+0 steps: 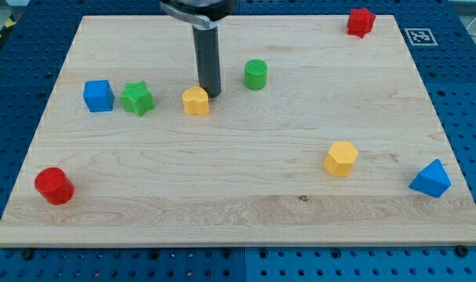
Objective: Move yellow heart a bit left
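Observation:
The yellow heart (196,101) lies on the wooden board left of centre, in the upper half. My tip (211,95) stands just to the heart's right and slightly above it in the view, touching or almost touching its edge. The dark rod rises straight up from there to the view's top. The green star (137,99) lies a short way to the heart's left, and the blue cube (99,95) lies left of the star.
A green cylinder (256,74) stands right of the rod. A red block (361,22) is at the top right, a yellow hexagon (341,158) and a blue triangle (431,179) at the lower right, a red cylinder (54,186) at the lower left.

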Controlling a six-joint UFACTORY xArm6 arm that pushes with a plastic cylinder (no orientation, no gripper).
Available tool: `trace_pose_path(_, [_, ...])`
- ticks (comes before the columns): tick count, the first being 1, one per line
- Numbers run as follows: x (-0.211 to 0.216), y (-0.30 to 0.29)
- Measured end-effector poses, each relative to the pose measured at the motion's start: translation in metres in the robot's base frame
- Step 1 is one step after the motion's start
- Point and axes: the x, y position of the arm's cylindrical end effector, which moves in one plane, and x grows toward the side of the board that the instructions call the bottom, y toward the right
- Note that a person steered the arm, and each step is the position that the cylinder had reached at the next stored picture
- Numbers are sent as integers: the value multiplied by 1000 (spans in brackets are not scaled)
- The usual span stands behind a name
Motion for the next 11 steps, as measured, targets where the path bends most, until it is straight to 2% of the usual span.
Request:
trace_pose_path(2, [2, 46])
trace_pose_path(3, [22, 48])
trace_pose_path(5, [45, 17])
trace_pose_path(11, [45, -8])
